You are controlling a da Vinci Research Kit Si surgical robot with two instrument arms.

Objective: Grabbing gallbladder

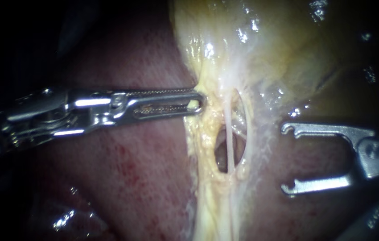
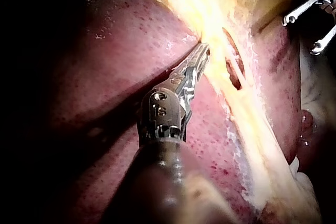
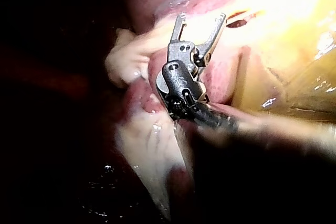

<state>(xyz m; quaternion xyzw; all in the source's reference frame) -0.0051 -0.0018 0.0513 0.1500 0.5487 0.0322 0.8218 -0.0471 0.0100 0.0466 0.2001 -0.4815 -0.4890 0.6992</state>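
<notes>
blackness rings the scene; bright light glints off wet liver [image 1: 136, 178].

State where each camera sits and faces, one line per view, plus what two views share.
Endoscope view: close in, facing the tube below the gallbladder; left instrument enters from left, right instrument, jaws open, from right.
Left wrist view: on the left arm, looking along its instrument to yellow tissue.
Right wrist view: on the right arm, behind its open jaws.
Both wrist views show the right instrument.

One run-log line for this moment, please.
left instrument: jaws shut on yellowish tissue edge below gallbladder | right instrument: jaws wide open, holding nothing | tube: exposed in window, untouched
</notes>
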